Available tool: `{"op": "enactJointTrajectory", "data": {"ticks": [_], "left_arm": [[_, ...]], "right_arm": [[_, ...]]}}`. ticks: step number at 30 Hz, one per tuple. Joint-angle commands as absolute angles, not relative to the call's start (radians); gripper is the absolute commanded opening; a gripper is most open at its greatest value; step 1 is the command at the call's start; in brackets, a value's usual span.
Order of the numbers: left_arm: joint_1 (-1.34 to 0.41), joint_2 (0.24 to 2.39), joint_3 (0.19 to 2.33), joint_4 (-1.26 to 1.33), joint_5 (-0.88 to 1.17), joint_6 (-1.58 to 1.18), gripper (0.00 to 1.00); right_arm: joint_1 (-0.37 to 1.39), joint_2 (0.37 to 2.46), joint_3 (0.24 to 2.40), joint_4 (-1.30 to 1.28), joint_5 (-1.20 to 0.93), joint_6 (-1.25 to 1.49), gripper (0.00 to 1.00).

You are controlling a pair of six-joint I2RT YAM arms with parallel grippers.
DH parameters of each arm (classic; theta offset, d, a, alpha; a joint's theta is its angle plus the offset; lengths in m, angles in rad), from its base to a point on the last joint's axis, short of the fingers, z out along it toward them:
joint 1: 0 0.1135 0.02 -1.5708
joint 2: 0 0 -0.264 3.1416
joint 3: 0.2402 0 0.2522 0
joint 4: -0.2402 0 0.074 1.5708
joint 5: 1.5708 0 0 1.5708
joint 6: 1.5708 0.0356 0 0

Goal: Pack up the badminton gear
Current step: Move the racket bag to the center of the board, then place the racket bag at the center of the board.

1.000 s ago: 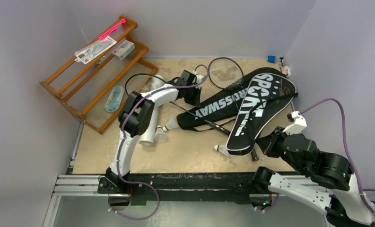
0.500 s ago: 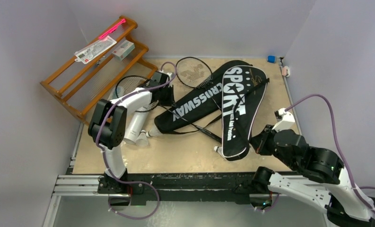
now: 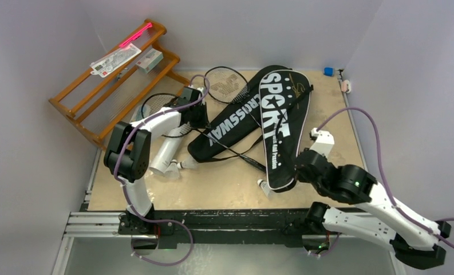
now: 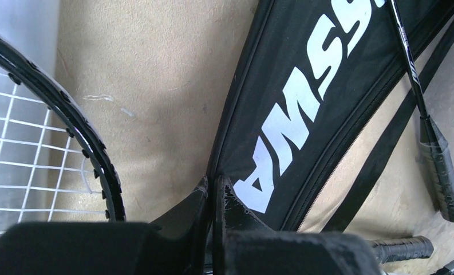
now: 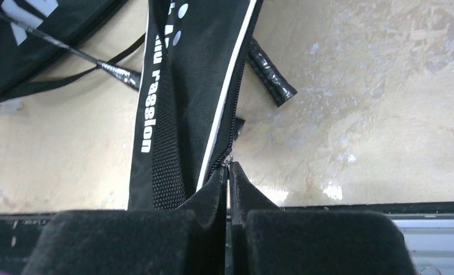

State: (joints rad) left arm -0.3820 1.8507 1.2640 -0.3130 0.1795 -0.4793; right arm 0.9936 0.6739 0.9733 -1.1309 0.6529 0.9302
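Pinched edges hidden: left end effector (image 4: 213, 182) clamps CROSSWAY bag (image 4: 304, 103), right end effector (image 5: 229, 167) SPORT bag (image 5: 184, 74).

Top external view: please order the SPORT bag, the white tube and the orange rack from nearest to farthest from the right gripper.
1. SPORT bag: its narrow end is pinched in the right gripper.
2. white tube: across the table, on the left side.
3. orange rack: far-left corner.
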Motion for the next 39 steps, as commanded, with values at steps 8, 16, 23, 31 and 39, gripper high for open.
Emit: {"op": "enactJointTrajectory", "data": {"ticks": [8,16,23,31,39], "left_arm": [[-0.373,1.788,1.275,-0.268,0.210,-0.485,0.00],[-0.373,1.794,1.280,-0.262,0.228,-0.488,0.00],[-0.373,1.799,1.284,-0.262,0.228,-0.486,0.00],[-0.373,1.805,1.283,-0.248,0.242,-0.498,0.00],[-0.380,1.810,1.278,-0.238,0.241,-0.503,0.00]], "right_arm": [[0.457,0.989,0.984,-0.643,0.381,0.543,0.00],[0.062,1.025,1.014,-0.507,0.163,0.558,0.00],[-0.290,1.014,0.954,-0.463,0.075,0.663,0.00],[-0.377,0.985,0.914,-0.454,0.155,0.758,0.96],[-0.287,1.101,0.986,-0.291,-0.082,0.484,0.88]]}}
